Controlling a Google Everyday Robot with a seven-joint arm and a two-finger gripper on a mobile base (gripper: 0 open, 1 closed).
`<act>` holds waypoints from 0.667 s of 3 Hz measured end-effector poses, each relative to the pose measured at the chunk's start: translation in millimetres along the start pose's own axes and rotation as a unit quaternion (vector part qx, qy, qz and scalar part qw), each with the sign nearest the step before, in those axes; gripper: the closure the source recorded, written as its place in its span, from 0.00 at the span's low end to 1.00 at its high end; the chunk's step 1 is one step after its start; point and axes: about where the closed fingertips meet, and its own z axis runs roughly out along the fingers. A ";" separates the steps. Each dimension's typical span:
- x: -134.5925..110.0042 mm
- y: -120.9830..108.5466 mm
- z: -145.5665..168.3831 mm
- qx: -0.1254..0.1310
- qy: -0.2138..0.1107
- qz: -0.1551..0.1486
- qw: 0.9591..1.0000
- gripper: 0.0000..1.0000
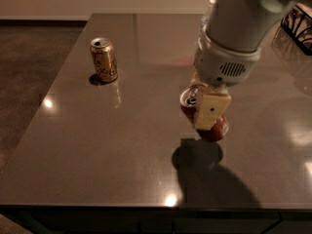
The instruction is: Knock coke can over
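The coke can [218,129] is red with a silver top and sits right of the table's middle. It is tilted, with its top leaning left and its red base lower right. My gripper [202,107] comes down from the big arm above and is shut on the can. One cream finger [211,110] lies across the can's front; the other is behind it. A dark shadow lies on the table just below the can, so the can seems partly raised.
A gold-brown can [104,60] stands upright at the left of the dark table [97,145]. A black wire basket [298,26] is at the far right edge. A bottle's cap [210,3] peeks out behind my arm.
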 end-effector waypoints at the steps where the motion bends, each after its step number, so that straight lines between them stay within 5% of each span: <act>1: 0.9 -28.2 10.9 0.009 0.057 0.002 0.998 1.00; 2: 1.8 -53.1 22.1 0.022 0.104 0.003 0.994 1.00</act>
